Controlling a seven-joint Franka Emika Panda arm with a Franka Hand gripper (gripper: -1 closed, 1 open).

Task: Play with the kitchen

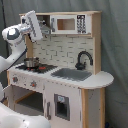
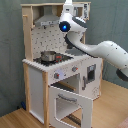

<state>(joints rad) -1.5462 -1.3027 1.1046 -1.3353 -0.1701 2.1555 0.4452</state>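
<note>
Cannot tell how the jaws stand; gripper [image 1: 48, 31] raised up by the hood [image 2: 46, 20]. Toy kitchen [image 1: 75, 87] upright against grey curtain [image 1: 114, 45], oven door [image 2: 70, 104] hanging open. Small pot [image 2: 48, 56] sitting on hob.

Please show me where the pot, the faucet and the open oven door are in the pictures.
pot [image 2: 48, 56], second exterior view, on its side wall.
faucet [image 1: 83, 59], first exterior view, on its curved neck.
oven door [image 2: 70, 102], second exterior view, on its window frame.
</note>
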